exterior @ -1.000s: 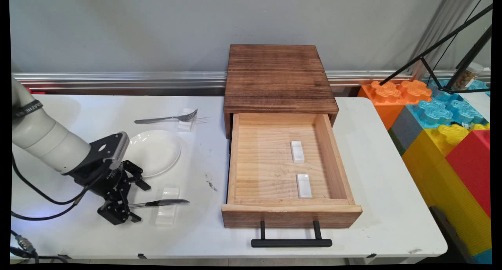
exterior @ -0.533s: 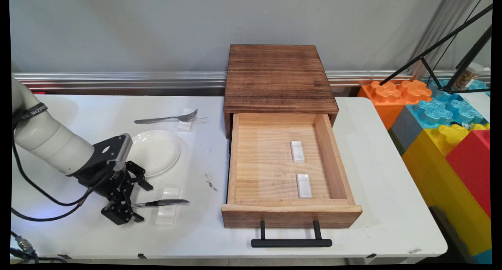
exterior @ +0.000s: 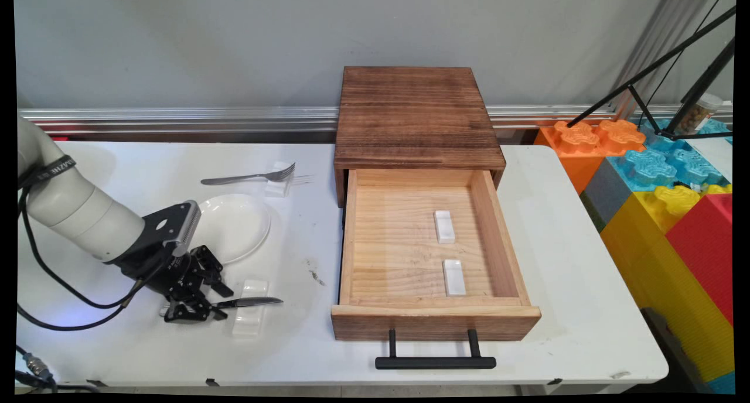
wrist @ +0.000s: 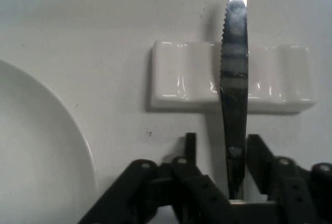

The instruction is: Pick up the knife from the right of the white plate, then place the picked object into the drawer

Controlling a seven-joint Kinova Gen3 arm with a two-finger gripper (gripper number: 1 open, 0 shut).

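Gripper (exterior: 202, 304) partly open around the knife (wrist: 234, 99) handle. Blade lies across a white rest (wrist: 187, 73), beside the plate (exterior: 234, 224). Stiff, slick steel: best held at the handle.

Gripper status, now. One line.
Gripper: partly open around the knife handle; blade lies across the white rest.

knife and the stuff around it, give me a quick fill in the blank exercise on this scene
1. The tool sits at the handle end of the ____, whose blade lies across a white rest.
2. The wooden drawer stands ____.
3. Inside the drawer lie ____ small white rests.
4. The fork lies beyond the white ____, toward the wall.

Missing words: knife; open; two; plate
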